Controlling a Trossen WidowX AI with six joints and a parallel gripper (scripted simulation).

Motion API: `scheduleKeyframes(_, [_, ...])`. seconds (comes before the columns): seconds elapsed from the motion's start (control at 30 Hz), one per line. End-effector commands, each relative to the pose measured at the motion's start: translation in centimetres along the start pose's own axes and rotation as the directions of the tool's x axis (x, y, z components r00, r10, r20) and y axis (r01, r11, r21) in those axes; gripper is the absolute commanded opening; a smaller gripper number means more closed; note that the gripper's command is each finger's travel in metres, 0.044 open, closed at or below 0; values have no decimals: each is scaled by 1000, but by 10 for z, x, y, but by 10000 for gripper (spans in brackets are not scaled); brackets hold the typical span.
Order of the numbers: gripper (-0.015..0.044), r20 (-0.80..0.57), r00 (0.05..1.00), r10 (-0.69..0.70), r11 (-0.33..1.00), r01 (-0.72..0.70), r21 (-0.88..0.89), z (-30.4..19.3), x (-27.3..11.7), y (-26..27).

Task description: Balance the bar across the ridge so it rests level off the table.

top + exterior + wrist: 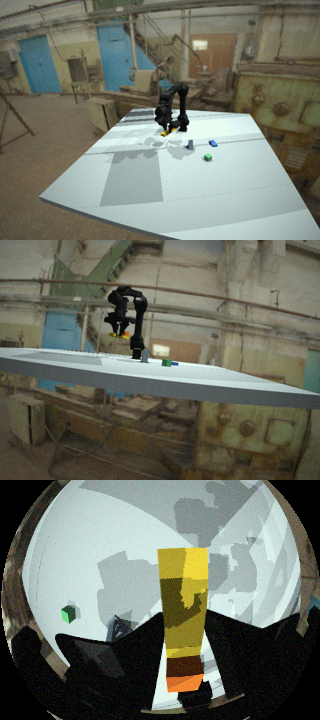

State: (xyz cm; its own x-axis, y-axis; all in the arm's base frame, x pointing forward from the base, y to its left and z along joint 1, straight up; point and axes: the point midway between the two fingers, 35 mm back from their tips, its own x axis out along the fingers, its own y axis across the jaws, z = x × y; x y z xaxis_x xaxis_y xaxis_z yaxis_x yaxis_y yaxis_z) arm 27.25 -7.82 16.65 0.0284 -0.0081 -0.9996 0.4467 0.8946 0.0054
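Observation:
The yellow bar (163, 134) (125, 337) (184, 600) has an orange block (126, 333) (184, 683) on one end. My gripper (167, 131) (118, 334) (183, 615) is shut on the bar's middle part and holds it well above the table. The bar looks close to level in the exterior view. The grey ridge (190, 145) (145, 356) stands upright on the table (206, 206) (155, 384), to the right of the held bar in the top and exterior views. Nothing lies on the ridge. In the wrist view the ridge is partly hidden behind the left finger.
A green cube (208, 157) (166, 362) (68, 614) stands on the table to the right of the ridge in the top and exterior views. A flat blue block (213, 143) (175, 363) lies behind the cube. The arm's base stands behind the ridge.

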Motion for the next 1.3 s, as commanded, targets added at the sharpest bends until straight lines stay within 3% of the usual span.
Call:
scheduleKeyframes(0.0, [0, -1, 1000, 2, 996, -2, -92, -5, 0, 18])
scheduleKeyframes(1.27, [0, -8, 1000, 15, 775, -16, -632, -69, -3, 146])
